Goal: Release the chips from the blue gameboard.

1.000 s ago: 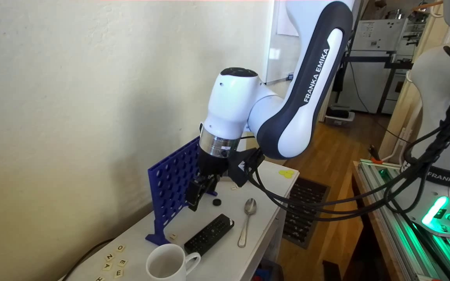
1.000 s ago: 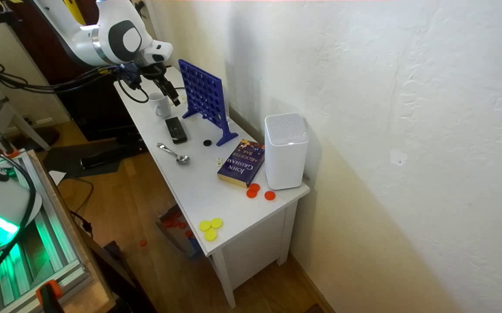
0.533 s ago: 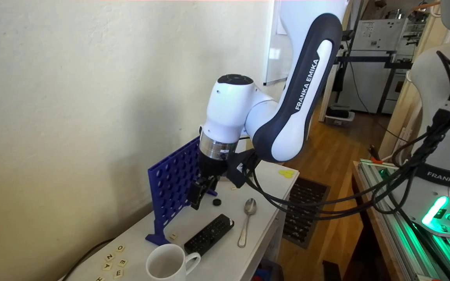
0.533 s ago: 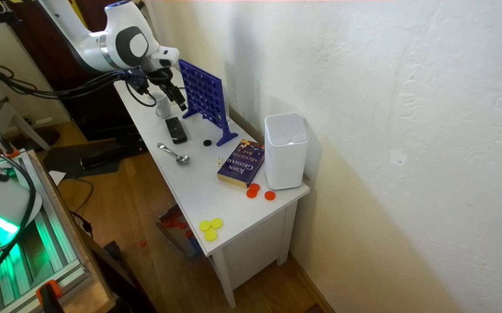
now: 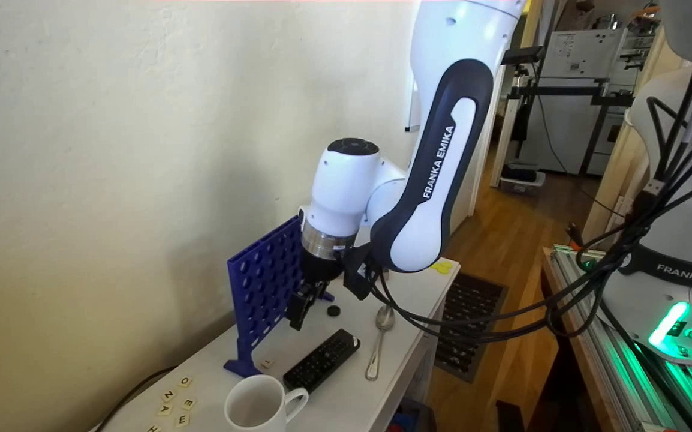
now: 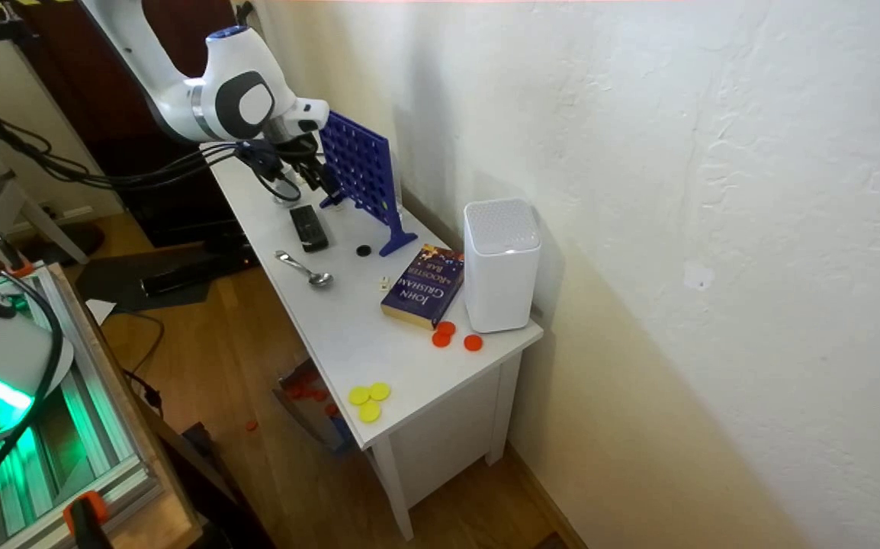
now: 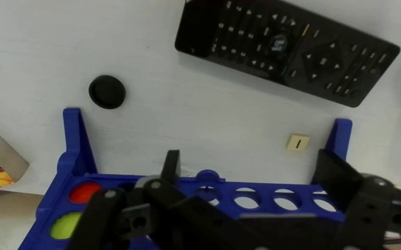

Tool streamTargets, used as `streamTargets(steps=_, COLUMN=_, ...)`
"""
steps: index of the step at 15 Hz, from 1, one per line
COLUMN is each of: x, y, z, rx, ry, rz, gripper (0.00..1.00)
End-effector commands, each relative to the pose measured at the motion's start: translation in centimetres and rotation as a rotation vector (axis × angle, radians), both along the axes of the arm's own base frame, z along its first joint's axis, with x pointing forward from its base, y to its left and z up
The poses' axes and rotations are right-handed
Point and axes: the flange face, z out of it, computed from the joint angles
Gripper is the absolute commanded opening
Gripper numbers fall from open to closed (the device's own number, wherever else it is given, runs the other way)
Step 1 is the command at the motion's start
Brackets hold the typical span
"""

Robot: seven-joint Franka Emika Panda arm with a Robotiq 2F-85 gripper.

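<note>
The blue gameboard (image 5: 265,282) stands upright on the white table by the wall; it also shows in the wrist view (image 7: 228,194). A red chip (image 7: 85,192) and a yellow chip (image 7: 65,225) show in its holes at the left of the wrist view; other holes there are see-through, and my gripper hides part of the grid. A rounded blue tab (image 7: 208,176) sticks out at the board's lower edge, between my fingertips and nearer the left one. My gripper (image 7: 249,165) is open and empty, close in front of the board, pointing down in both exterior views (image 5: 297,313) (image 6: 331,191).
A black disc (image 7: 107,92), a black remote (image 5: 322,360), a spoon (image 5: 382,336), letter tiles and a white mug (image 5: 256,402) lie near the board. Beyond it are a book (image 6: 425,286), a white box (image 6: 502,267), loose red chips (image 6: 441,338) and yellow chips (image 6: 369,412).
The arm has come lower, and my gripper has moved closer to the blue gameboard and along it, away from the mug. The objects on the table have not moved.
</note>
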Motion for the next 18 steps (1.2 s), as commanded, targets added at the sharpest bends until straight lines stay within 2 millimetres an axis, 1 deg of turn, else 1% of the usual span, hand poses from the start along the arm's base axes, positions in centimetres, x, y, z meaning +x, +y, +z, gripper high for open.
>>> streamTargets(steps=1, x=0.6, y=-0.1, z=-1.2, rx=0.008, ry=-0.049, rz=0.026, gripper=1.00)
streamTargets(steps=5, x=0.1, y=-1.3, z=-1.9, rx=0.025, ry=-0.101, rz=0.002, gripper=1.00)
streamTargets(steps=7, x=-0.3, y=-1.5, z=-2.3, rx=0.051, ry=-0.139, rz=-0.026, gripper=1.00)
streamTargets(steps=11, x=-2.3, y=-2.3, z=-3.8, rx=0.085, ry=-0.176, rz=-0.069, gripper=1.00)
streamTargets(steps=13, x=-3.1, y=-2.9, z=-4.2, rx=0.106, ry=-0.201, rz=-0.086, gripper=1.00)
streamTargets(steps=15, x=-3.2, y=-2.9, z=-3.9, rx=0.135, ry=-0.257, rz=-0.090, gripper=1.00)
streamTargets(steps=16, x=-2.9, y=-2.9, z=-4.1, rx=0.117, ry=-0.215, rz=-0.082, gripper=1.00)
streamTargets(steps=18, x=-3.0, y=-3.1, z=-4.0, rx=0.133, ry=-0.240, rz=-0.086, gripper=1.00)
